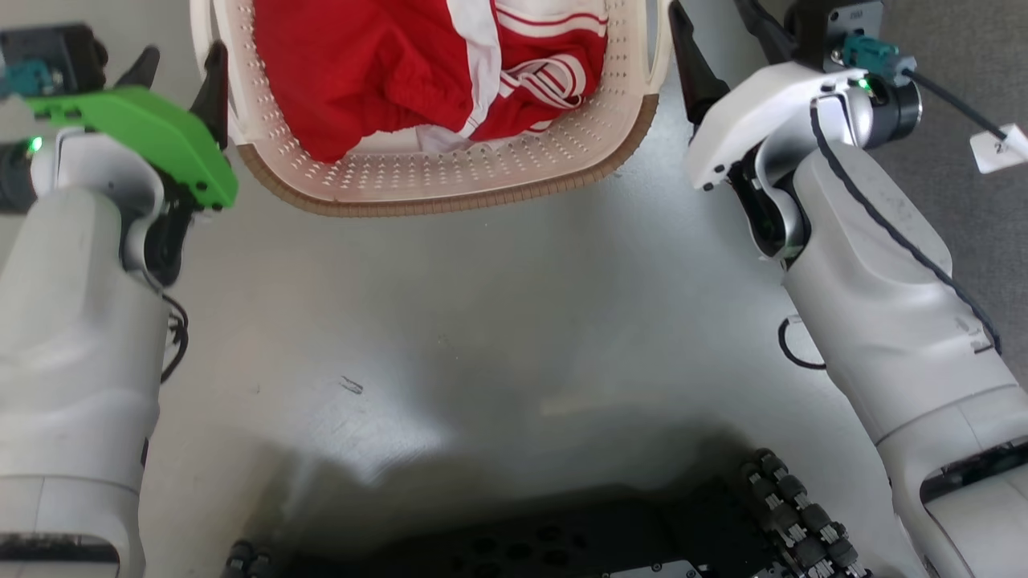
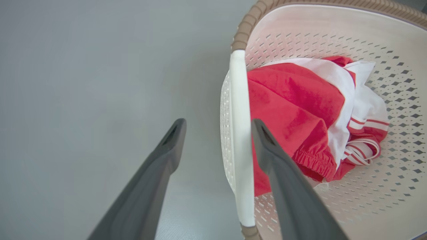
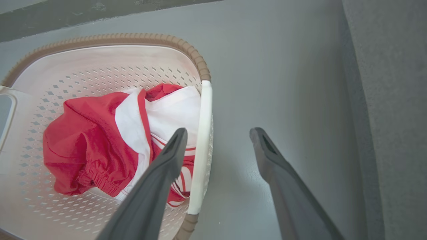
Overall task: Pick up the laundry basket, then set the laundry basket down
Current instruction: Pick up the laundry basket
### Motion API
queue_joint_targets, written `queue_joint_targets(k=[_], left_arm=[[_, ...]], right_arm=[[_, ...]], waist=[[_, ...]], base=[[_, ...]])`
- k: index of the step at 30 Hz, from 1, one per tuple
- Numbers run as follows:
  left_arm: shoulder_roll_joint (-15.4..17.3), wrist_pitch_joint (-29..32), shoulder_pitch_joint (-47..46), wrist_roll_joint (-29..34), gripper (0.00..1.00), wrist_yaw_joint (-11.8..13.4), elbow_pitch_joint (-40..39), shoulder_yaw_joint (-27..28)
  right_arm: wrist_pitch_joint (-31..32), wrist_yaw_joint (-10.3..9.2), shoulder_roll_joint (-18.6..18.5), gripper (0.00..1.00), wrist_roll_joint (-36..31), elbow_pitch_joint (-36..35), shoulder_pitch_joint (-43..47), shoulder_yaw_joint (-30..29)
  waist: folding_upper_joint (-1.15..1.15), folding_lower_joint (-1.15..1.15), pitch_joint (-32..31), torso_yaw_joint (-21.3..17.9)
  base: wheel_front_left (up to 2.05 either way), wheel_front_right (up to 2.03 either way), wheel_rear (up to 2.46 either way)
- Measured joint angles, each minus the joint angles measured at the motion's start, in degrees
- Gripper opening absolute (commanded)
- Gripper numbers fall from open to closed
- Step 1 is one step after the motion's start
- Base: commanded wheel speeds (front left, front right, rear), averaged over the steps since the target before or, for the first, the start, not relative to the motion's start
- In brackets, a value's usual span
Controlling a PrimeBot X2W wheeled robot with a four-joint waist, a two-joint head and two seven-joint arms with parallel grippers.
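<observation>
Left end effector (image 2: 217, 123) and right end effector (image 3: 218, 130), both splayed astride white handles (image 2: 238, 116) of cream perforated laundry basket (image 1: 450, 172)

We see a cream-white basket (image 1: 450, 172) with diamond holes, a brown woven-look rim (image 1: 385, 207) and a white handle (image 2: 238, 133). The clothes (image 1: 361, 64) are red with white stripes. The floor (image 1: 482, 321) is grey, the fingers (image 2: 150, 186) dark grey, the left wrist cover (image 1: 152, 136) green, the right wrist cover (image 1: 755, 112) white.
</observation>
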Motion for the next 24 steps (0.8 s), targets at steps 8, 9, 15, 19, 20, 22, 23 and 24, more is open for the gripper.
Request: queue_joint_targets(k=[8,9,15,19,20,22,23,24], left_arm=[[-0.45,1.98,-3.46,-0.41,1.0,-0.07,3.64,-1.7],[-0.45,2.09,-3.75,-0.42,1.0,-0.07,4.11,-1.83],[-1.22,2.88,-5.71,-1.16,1.0,-0.09,6.54,-3.07],[-1.49,3.02,-6.19,-1.7,1.0,-0.09,7.59,-4.28],[-1.62,3.02,-6.43,-1.96,0.96,-0.09,7.81,-4.56],[-1.92,3.02,-6.94,-2.18,0.0,-0.09,8.35,-4.8],[-2.08,3.02,-7.22,-2.35,0.0,-0.09,8.76,-4.81],[-2.22,2.92,-7.42,-2.5,0.0,-0.25,8.96,-4.85]], right_arm=[[2.5,0.8,-0.02,1.0,4.75,3.23,-3.36,3.89],[3.03,0.98,-0.05,1.0,5.34,3.58,-3.86,4.47],[5.46,1.3,-0.05,1.0,7.71,6.06,-5.88,6.47],[6.32,1.3,-0.05,1.0,9.82,7.23,-6.7,7.86],[6.54,1.29,-0.07,1.0,10.13,7.39,-7.06,8.02],[6.56,1.21,-0.09,0.24,10.5,7.79,-7.82,8.42],[6.65,1.2,-0.09,0.0,10.8,7.97,-8.24,8.65],[6.79,1.19,-0.09,0.0,11.25,8.15,-8.57,8.83]], waist=[[0.0,0.0,2.17,0.22],[0.0,0.0,2.42,0.28],[0.0,0.0,3.62,0.73],[0.0,0.0,3.97,1.08],[0.0,0.0,4.02,1.15],[0.0,0.0,4.12,1.28],[0.0,0.0,4.16,1.35],[0.0,0.0,4.2,1.41]], base=[[0.0,0.0,0.0],[0.0,0.0,0.0],[0.0,0.0,0.0],[0.0,0.0,0.0],[0.0,0.0,0.0],[0.0,0.0,0.0],[0.0,0.0,0.0],[0.0,0.0,0.0]])
